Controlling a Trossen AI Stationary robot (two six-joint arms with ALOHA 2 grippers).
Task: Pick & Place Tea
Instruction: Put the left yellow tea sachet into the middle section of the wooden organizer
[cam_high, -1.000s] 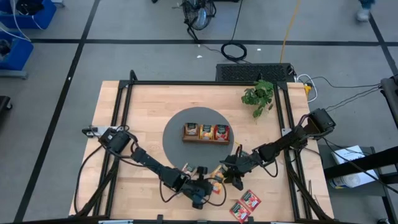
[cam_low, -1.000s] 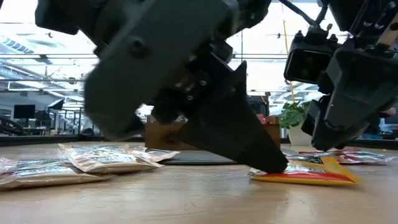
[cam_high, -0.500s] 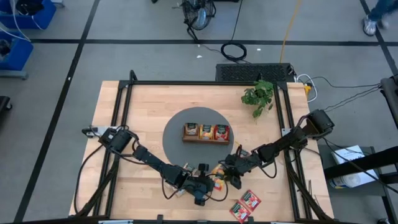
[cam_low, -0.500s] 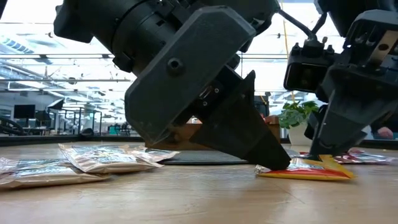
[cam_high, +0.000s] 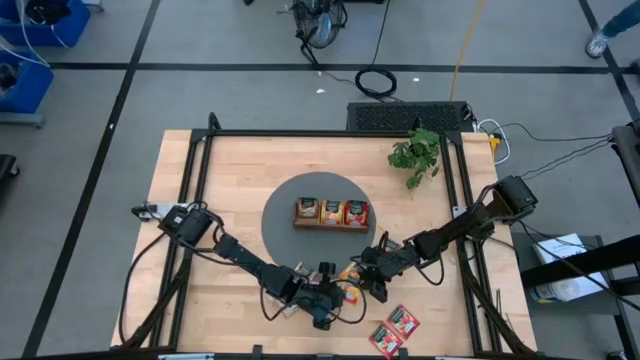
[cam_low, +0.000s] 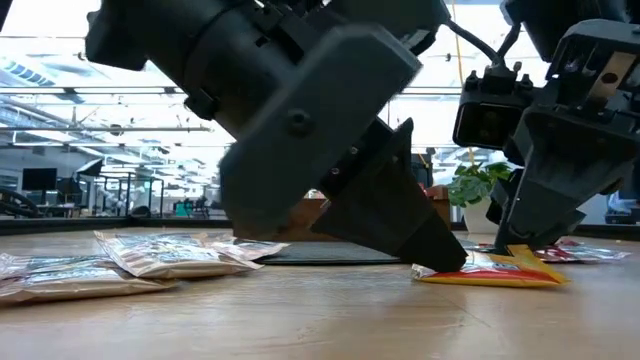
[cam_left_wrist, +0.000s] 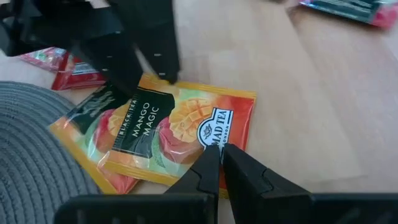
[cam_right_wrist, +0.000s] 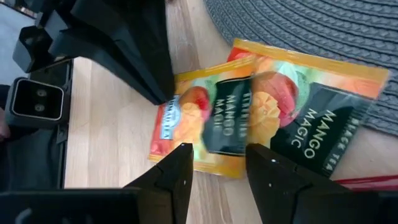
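Here the closed left tool partly hides an orange sachet; right tool open, empty.

Wooden tray, round mat, plant

Left arm blurs, hiding most of the wooden tray.

I work in a lab hall: my pale wooden table stands in a black metal frame on grey taped floor, coiled black cable at twelve o'clock.
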